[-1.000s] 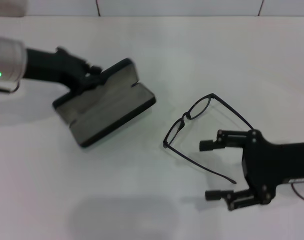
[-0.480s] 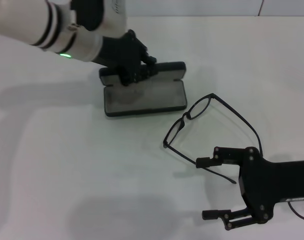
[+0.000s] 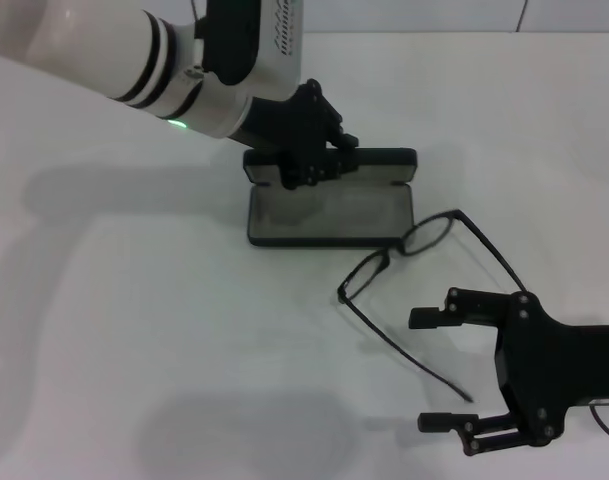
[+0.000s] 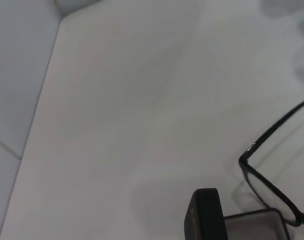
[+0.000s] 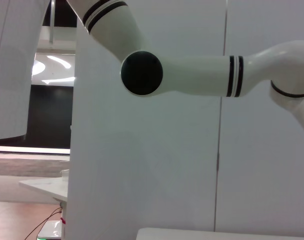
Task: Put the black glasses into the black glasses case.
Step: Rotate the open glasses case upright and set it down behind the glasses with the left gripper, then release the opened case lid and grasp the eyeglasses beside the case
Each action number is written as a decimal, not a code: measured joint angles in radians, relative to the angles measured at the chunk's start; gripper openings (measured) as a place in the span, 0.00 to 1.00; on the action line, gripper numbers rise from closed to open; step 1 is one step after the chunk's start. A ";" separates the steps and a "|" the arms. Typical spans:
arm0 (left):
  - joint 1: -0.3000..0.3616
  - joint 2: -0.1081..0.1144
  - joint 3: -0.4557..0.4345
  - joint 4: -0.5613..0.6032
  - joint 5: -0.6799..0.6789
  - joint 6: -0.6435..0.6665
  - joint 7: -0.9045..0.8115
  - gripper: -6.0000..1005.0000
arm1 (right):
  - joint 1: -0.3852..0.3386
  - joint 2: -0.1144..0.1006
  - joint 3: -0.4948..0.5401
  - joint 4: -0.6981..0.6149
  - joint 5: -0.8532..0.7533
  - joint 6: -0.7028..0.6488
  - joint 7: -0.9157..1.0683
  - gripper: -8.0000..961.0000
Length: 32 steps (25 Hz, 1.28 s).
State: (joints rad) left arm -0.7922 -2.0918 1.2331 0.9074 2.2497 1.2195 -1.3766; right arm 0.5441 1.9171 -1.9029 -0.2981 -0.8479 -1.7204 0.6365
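left gripper jaws clenched on open black glasses case lid | black glasses unfolded on white worktop, lens touching case corner | right gripper jaws released, held above one temple arm

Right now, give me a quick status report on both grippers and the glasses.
Left gripper shut on the black glasses case, case open. Right gripper open above the black glasses, not gripping. Glasses on the table, one lens against the case's corner.
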 joint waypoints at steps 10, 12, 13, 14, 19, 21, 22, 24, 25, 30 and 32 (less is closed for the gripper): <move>0.039 0.004 -0.003 0.008 -0.142 0.002 -0.062 0.34 | -0.014 0.013 0.141 0.007 0.003 0.034 0.006 0.79; 0.081 0.008 -0.022 0.015 -0.275 0.005 -0.038 0.43 | -0.026 0.022 0.244 -0.007 0.003 0.060 0.008 0.79; 0.110 0.009 -0.047 0.019 -0.359 0.007 -0.023 0.47 | -0.028 0.022 0.279 -0.023 -0.002 0.077 0.014 0.79; 0.140 0.008 -0.074 0.022 -0.439 0.012 -0.010 0.52 | -0.029 0.017 0.313 -0.055 -0.017 0.105 0.036 0.79; 0.275 0.011 -0.176 -0.064 -0.775 0.126 0.025 0.67 | -0.020 -0.069 0.350 -0.430 -0.289 0.293 0.364 0.78; 0.318 0.011 -0.208 -0.134 -0.851 0.184 0.059 0.68 | -0.003 -0.082 0.369 -0.623 -0.514 0.363 0.541 0.78; 0.339 0.010 -0.225 -0.170 -0.875 0.210 0.079 0.69 | 0.011 -0.079 0.390 -0.691 -0.617 0.373 0.608 0.78; 0.373 0.009 -0.246 -0.223 -0.909 0.253 0.116 0.70 | 0.087 -0.032 0.483 -0.845 -0.954 0.299 0.778 0.78; 0.391 0.008 -0.256 -0.249 -0.923 0.272 0.133 0.70 | 0.087 -0.032 0.483 -0.845 -0.954 0.299 0.778 0.78; 0.408 0.006 -0.268 -0.330 -0.948 0.300 0.196 0.69 | 0.268 0.061 0.614 -0.881 -1.324 0.045 0.896 0.78; 0.405 0.006 -0.269 -0.352 -0.950 0.304 0.214 0.69 | 0.312 0.086 0.614 -0.864 -1.401 0.024 0.903 0.77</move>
State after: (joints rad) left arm -0.3873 -2.0858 0.9645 0.5556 1.3000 1.5232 -1.1631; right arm 0.8559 2.0029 -1.2889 -1.1621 -2.2485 -1.6960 1.5400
